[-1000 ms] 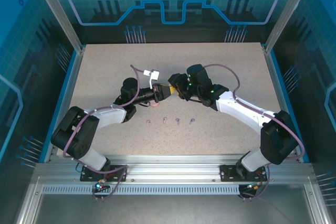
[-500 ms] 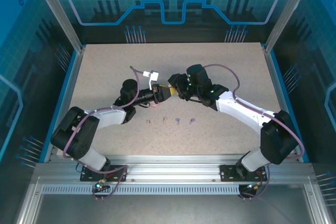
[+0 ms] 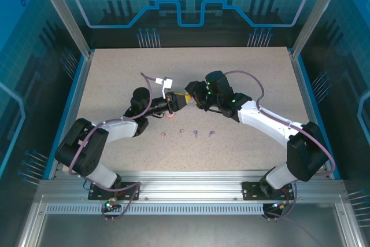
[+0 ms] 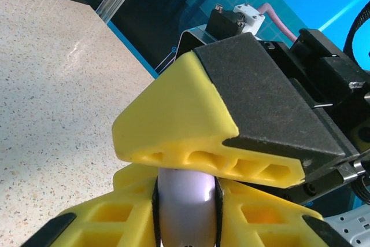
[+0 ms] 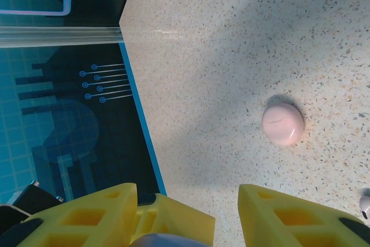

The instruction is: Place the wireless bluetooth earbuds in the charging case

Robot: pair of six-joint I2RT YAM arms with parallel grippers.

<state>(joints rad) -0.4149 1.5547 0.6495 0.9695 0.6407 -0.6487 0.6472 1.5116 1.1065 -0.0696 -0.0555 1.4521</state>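
The table (image 3: pixel 243 67) had a pale, speckled top. Two pink earbuds (image 3: pixel 163 135) and two purple earbuds (image 3: pixel 196 133) lay on it in one row. A round pink case (image 5: pixel 282 124) lay near them.

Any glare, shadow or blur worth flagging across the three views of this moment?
Top external: even light, sharp, but the earbuds are mere specks. Left wrist: a bright highlight on the lavender case, a faint sheen on the table. Right wrist: a broad soft shadow crosses the table; the pink case is sharp.
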